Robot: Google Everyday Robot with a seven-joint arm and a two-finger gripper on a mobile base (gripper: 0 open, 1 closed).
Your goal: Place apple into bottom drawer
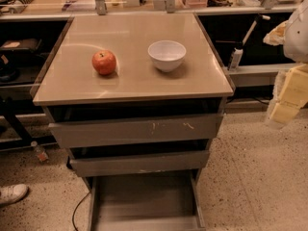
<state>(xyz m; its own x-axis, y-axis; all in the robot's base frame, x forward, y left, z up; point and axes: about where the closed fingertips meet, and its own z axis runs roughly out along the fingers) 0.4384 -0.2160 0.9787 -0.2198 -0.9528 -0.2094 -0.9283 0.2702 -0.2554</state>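
Observation:
The apple (pixel 104 62), small and red-orange, sits on the left part of the cabinet's tan top (pixel 134 83). The bottom drawer (pixel 144 203) is pulled out below the two upper drawers, and its flat grey floor is bare. My gripper (pixel 285 107) is at the right edge of the view, beside the cabinet well above the height of its top. It is far to the right of the apple and touches nothing.
A white bowl (pixel 166 55) stands on the top to the right of the apple. The two upper drawers (pixel 137 129) stand slightly out. A cable (pixel 77 211) lies on the floor at the left. A shoe (pixel 12 193) and a small bottle (pixel 38 151) are at the far left.

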